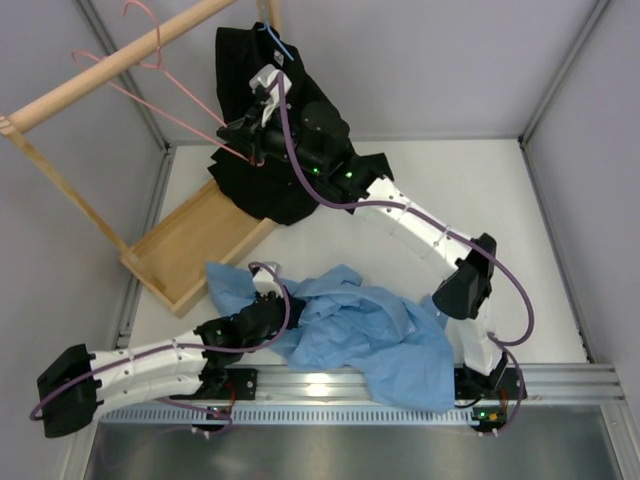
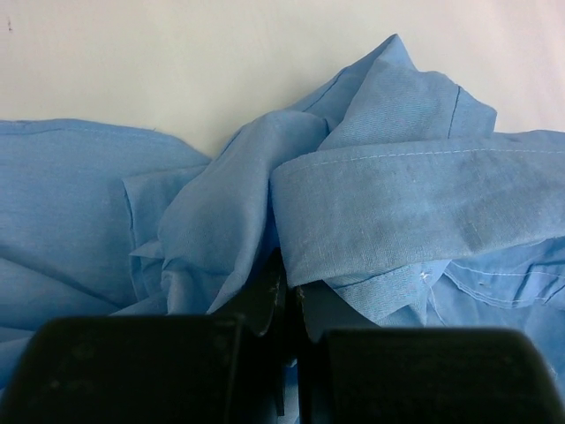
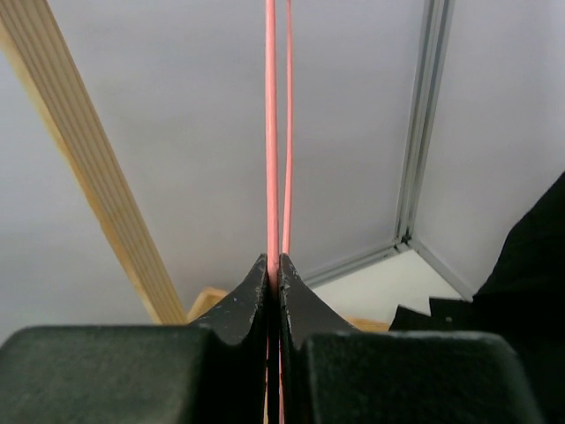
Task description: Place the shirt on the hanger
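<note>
The light blue shirt (image 1: pixel 370 335) lies crumpled on the table's near edge, between the arm bases. My left gripper (image 1: pixel 268 312) is at its left side, shut on a fold of the shirt (image 2: pixel 397 203); the jaws (image 2: pixel 291 287) pinch the cloth. The pink wire hanger (image 1: pixel 165 85) is up at the back left, its hook by the wooden rod. I cannot tell whether it rests on the rod. My right gripper (image 1: pixel 250 150) is raised and shut on the hanger's lower corner. In the right wrist view the pink wire (image 3: pixel 270 132) runs up from between the closed jaws (image 3: pixel 274 265).
A wooden rack with a sloping rod (image 1: pixel 110 65) and a tray-like base (image 1: pixel 195 245) stands at the back left. A black shirt (image 1: pixel 265 180) hangs on a blue hanger (image 1: pixel 277 40) just behind my right gripper. Grey walls enclose the table (image 1: pixel 480 200).
</note>
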Available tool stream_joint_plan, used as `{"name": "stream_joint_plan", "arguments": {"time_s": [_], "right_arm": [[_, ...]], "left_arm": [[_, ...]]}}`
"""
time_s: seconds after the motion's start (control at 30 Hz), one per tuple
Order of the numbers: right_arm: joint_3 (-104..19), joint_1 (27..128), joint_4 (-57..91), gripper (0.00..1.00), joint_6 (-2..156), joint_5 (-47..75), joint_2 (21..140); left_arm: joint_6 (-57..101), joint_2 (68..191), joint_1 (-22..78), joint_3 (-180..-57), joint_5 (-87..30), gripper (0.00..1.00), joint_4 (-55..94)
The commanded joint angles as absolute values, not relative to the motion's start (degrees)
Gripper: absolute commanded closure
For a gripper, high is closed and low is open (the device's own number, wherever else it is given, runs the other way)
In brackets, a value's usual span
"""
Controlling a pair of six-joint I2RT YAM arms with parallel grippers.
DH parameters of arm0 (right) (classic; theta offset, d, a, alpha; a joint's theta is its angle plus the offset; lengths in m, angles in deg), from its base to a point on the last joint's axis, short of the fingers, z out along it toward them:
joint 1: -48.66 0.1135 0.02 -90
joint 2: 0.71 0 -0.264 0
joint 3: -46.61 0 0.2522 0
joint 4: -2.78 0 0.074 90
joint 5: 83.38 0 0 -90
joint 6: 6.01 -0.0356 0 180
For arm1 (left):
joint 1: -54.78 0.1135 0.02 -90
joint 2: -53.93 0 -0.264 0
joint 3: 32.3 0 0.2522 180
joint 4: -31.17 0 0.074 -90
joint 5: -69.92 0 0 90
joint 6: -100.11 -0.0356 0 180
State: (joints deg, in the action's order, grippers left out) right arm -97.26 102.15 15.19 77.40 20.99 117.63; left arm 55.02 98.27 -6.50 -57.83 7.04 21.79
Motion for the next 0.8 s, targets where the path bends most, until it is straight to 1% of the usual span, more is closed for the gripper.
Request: {"name": "stream_joint_plan", "arguments": {"time_s": [0.0, 0.2, 0.27, 0.3, 0.33, 0.37, 0.47, 0.5, 0.53, 0.57, 0.6, 0.63, 0.67, 0.7, 0.77], "right_arm": [[-92.6, 101.92, 9.59, 1.0, 78.27, 19.72, 110.31], [-82.92, 100.6, 10.38, 1.0, 78.8, 19.89, 101.95], [-77.39, 100.07, 10.65, 1.0, 78.89, 20.24, 99.32], [-75.19, 99.98, 10.56, 1.0, 79.07, 19.98, 95.91], [-70.39, 99.81, 10.56, 1.0, 79.15, 18.85, 93.79], [-67.64, 99.72, 10.56, 1.0, 79.15, 17.97, 89.33], [-56.66, 99.63, 12.31, 1.0, 78.98, 11.91, 81.67], [-53.93, 99.46, 15.1, 1.0, 78.54, 9.46, 75.81], [-48.42, 99.46, 16.52, 1.0, 78.19, 4.56, 72.62], [-45.41, 99.46, 19.24, 1.0, 76.8, 2.51, 69.45], [-42.5, 99.46, 21.09, 1.0, 75.39, 0.23, 62.29], [-36.47, 99.46, 24.42, 1.0, 74.07, -3.01, 58.39], [-33.54, 99.46, 26.01, 1.0, 71.88, -3.57, 54.69], [-31.34, 99.46, 28.21, 1.0, 70.82, -4.01, 47.35], [-26.32, 99.46, 35.59, 1.0, 67.83, -4.28, 40.71]], "left_arm": [[55.02, 96.91, -6.4, -61.7, 8.75, 1.0, 18.39], [54.94, 95.15, -6.4, -66.1, 9.63, 1.0, 13.37], [55.29, 94.97, -6.4, -68.29, 11.21, 1.0, 11.7], [55.37, 95.06, -6.4, -69.0, 11.73, 1.0, 10.13], [55.98, 95.24, -6.4, -70.57, 13.31, 1.0, 9.15], [56.25, 95.24, -6.4, -71.37, 14.1, 1.0, 8.27], [56.87, 95.94, -6.4, -74.18, 16.3, 1.0, 6.25], [56.96, 96.11, -6.4, -74.71, 16.66, 1.0, 6.16], [56.96, 96.73, -6.4, -75.33, 17.01, 1.0, 6.16], [56.87, 97.08, -6.31, -76.55, 17.88, 1.0, 6.24], [56.43, 97.61, -6.31, -77.0, 18.33, 1.0, 6.33], [56.17, 98.57, -6.13, -77.61, 18.77, 1.0, 7.03], [55.91, 99.36, -5.52, -78.31, 18.86, 1.0, 7.3], [54.95, 100.15, -4.99, -79.8, 18.08, 1.0, 7.73], [54.32, 103.66, -2.54, -81.65, 16.32, 1.0, 8.62]]}}
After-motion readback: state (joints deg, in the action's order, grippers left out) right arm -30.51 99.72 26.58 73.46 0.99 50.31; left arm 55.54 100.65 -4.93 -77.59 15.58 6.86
